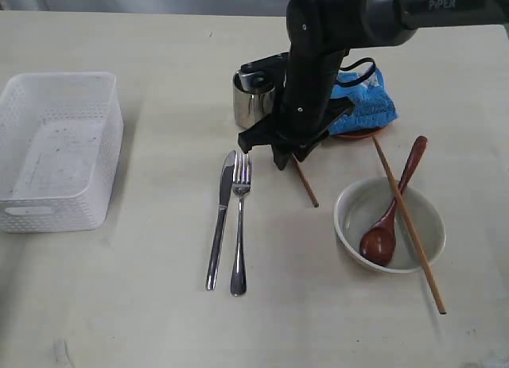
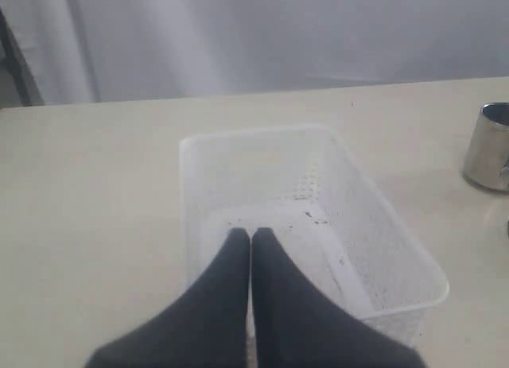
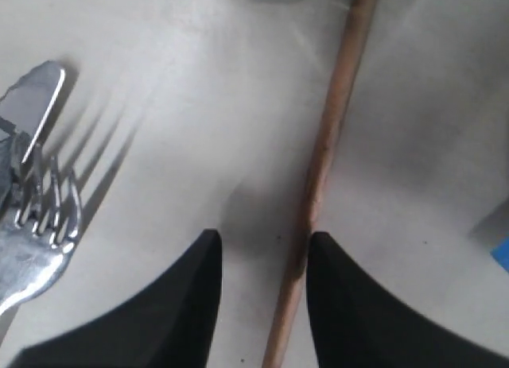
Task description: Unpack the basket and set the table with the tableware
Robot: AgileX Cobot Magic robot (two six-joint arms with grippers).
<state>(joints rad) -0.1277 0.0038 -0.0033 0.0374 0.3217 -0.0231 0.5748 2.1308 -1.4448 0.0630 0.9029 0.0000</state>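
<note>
My right gripper (image 1: 288, 157) is low over the table (image 1: 159, 320), open, astride one wooden chopstick (image 3: 330, 137). The stick lies flat between the jaws, close against one finger, with a gap to the other. Its far end (image 1: 307, 187) pokes out below the gripper. The second chopstick (image 1: 409, 225) rests across the off-white bowl (image 1: 350, 195), which holds the brown spoon (image 1: 394, 213). Knife (image 1: 220, 221) and fork (image 1: 239, 225) lie side by side. The steel cup (image 1: 250, 102) stands behind the arm. My left gripper (image 2: 251, 234) is shut and empty above the empty white basket (image 2: 374, 217).
A blue snack bag (image 1: 366, 102) lies on the brown plate (image 1: 358, 134) behind the bowl. The basket (image 1: 107, 169) sits at the table's left edge. The fork's tines (image 3: 36, 241) and the knife tip (image 3: 28, 106) are close beside my right gripper.
</note>
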